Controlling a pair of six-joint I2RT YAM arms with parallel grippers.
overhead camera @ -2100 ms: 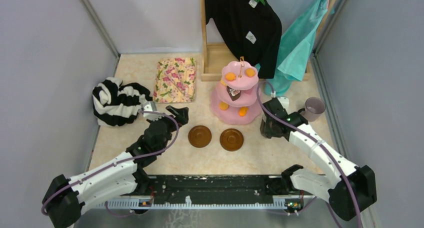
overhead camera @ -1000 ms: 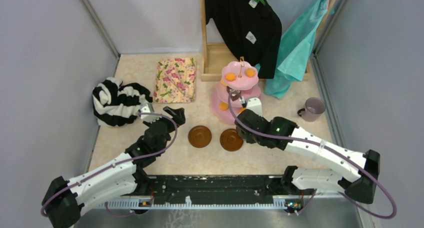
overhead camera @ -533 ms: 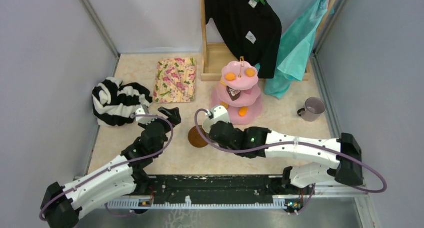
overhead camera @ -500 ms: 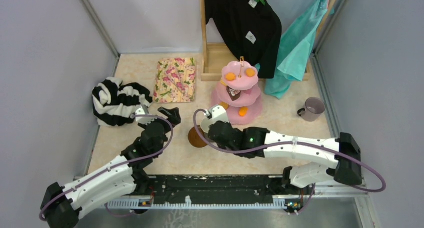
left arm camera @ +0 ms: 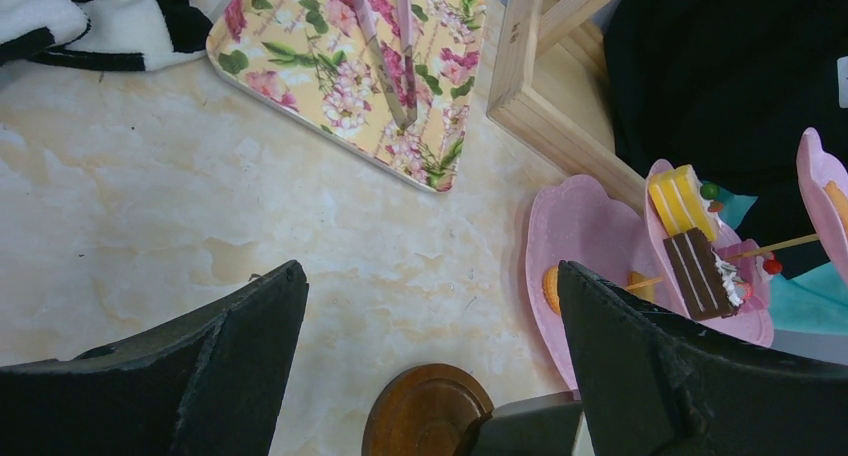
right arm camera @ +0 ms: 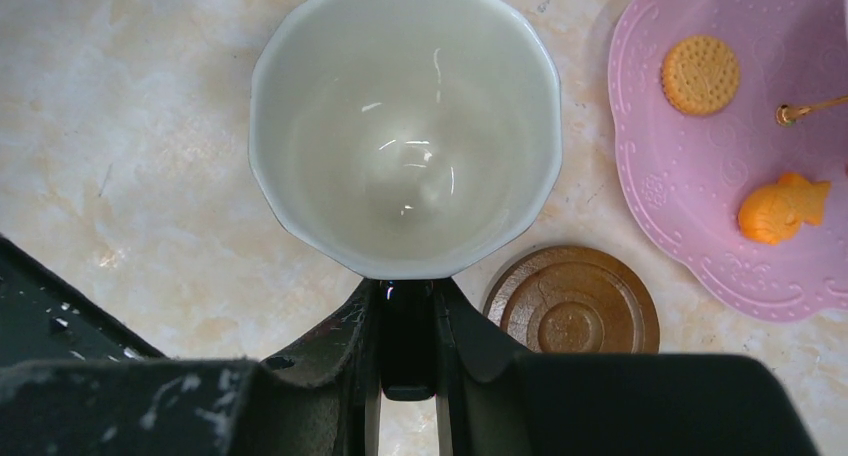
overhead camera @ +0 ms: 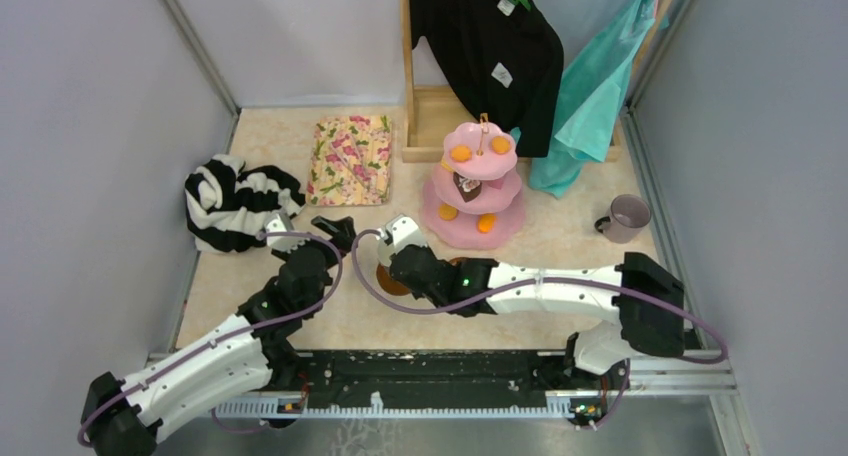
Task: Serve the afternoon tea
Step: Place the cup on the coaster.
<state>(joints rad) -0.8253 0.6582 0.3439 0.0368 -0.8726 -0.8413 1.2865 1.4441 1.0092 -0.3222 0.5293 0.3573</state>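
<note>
left arm (overhead camera: 200,351) / right arm (overhead camera: 560,288): white links, black joints | cables (overhead camera: 341,261): purple | left pincer (left arm camera: 430,276): black

The beige marbled surface (overhead camera: 570,244) carries a pink three-tier cake stand (overhead camera: 472,191) just off centre toward 2 o'clock and a wooden frame (overhead camera: 430,128) at 12 o'clock. A floral tray (overhead camera: 350,159) lies flat at 11 o'clock, a striped garment (overhead camera: 235,204) is bunched at 9 o'clock, and a lilac mug (overhead camera: 627,216) stands at 3 o'clock. One brown saucer (overhead camera: 384,278) is partly visible at 7 o'clock.
</note>
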